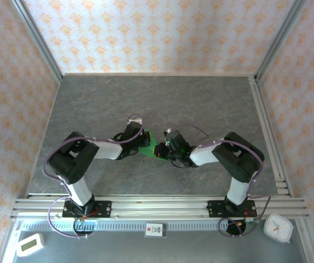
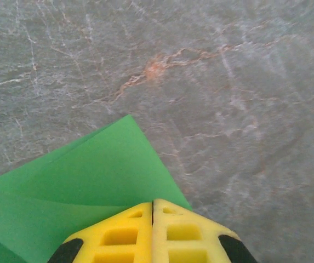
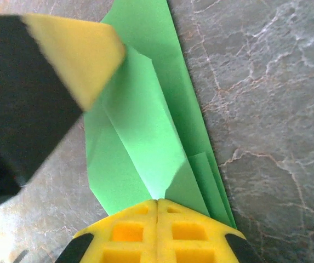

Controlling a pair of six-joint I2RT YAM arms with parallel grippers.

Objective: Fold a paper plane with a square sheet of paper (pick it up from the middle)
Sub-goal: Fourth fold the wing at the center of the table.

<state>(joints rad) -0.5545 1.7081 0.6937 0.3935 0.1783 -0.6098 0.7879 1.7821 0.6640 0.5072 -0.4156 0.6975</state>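
Near edge of the table, seen from above: a white clock [image 1: 278, 227] at my right corner and a small white device [image 1: 29, 244] at my left, both in front of the aluminium rail [image 1: 157, 204] that carries my two bases; from the rail both my arms bend inward and meet over the middle of the grey marbled table [image 1: 157, 104].

My left gripper [image 2: 152, 204]: jaws together, the yellow tips pressed flat with only a thin seam between them; they rest on the sheet of paper [image 3: 146, 120], whose pointed green corner lies flat on the table just past them; whether a layer is caught in the seam I cannot tell.

My right gripper [image 3: 157, 203]: jaws likewise together; a raised fold of the paper runs straight into the closed tips, though I cannot tell whether it is pinched or merely touched.

The sheet itself: bright green, already creased into a long narrow shape with several overlapping layers; it lies on the table between my two grippers, in the middle of the workspace. One yellow fingertip [image 3: 77, 55] of my left gripper sits on its far end, seen from the right wrist.

Beyond the paper: bare grey table surface, then the patterned wall [image 1: 157, 33] at the back and similar panels on both sides.
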